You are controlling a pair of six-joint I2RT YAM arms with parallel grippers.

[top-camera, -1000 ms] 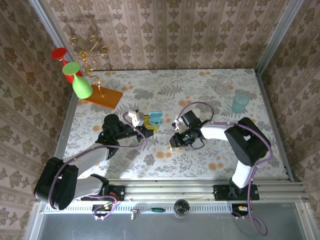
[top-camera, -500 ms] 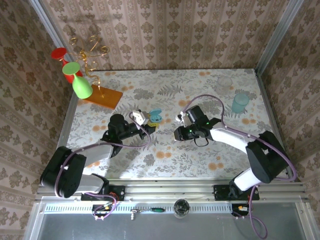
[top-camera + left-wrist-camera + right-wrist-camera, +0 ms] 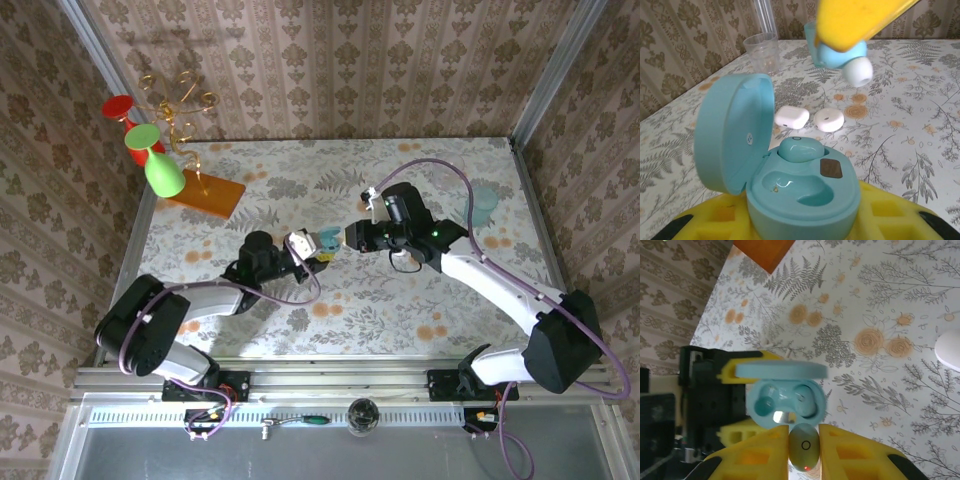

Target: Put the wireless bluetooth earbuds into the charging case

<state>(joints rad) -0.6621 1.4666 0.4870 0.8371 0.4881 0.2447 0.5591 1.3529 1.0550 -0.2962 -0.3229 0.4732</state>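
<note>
Two arms meet over the middle of the flowered table (image 3: 400, 310). The left gripper (image 3: 303, 246) is clamped on the teal charging case (image 3: 805, 200), whose lid (image 3: 732, 135) stands open, with a seated earbud (image 3: 800, 149) in one bay. The right gripper (image 3: 804, 440) pinches the loose earbud (image 3: 803, 449), which hangs just beside the case's rim, its long axis pointing at the open body. The empty socket (image 3: 792, 186) lies next to the seated one. I'd say the right arm only needs to ease forward and down.
</note>
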